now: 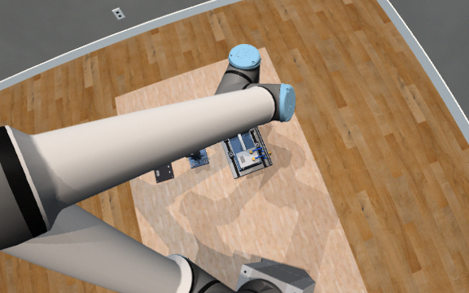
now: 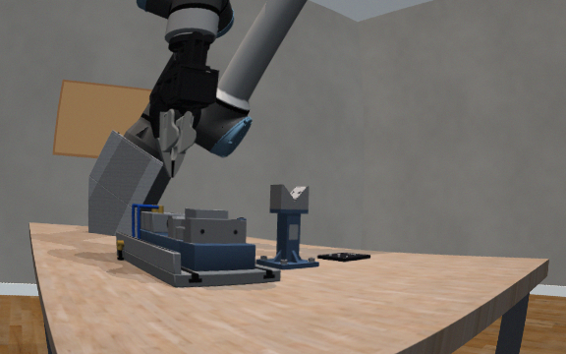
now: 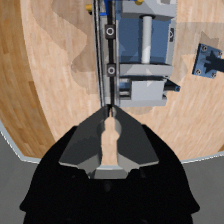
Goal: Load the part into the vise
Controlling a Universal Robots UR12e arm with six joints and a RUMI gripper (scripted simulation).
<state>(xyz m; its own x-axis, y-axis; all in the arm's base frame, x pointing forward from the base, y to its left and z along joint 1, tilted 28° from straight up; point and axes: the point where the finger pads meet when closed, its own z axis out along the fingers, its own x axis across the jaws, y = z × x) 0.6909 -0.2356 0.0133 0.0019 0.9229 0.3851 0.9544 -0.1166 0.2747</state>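
My gripper (image 2: 172, 174) (image 3: 110, 105) is shut and empty, above the vise's side rail. The arm hides it in the top view. The vise (image 1: 248, 141) (image 2: 224, 257) (image 3: 131, 42) is open. The light grey part (image 2: 206, 213) (image 3: 148, 90) lies between its jaws, long side along the fixed jaw (image 2: 221, 231) (image 3: 142, 103), with a gap to the moving jaw (image 3: 131, 70). The part's right end in the wrist view is close to the work stop (image 3: 173, 87); contact is unclear. No slot shows on its top. Its underside is hidden.
The V-block (image 2: 278, 201) holds no part and stands on its blue post (image 2: 288, 243) beside the vise. The dark infeed plate (image 1: 164, 173) (image 2: 344, 257) lies beyond it with no part on it. Blue air hoses (image 1: 259, 156) (image 2: 137, 221) stand up at the vise's cylinder end.
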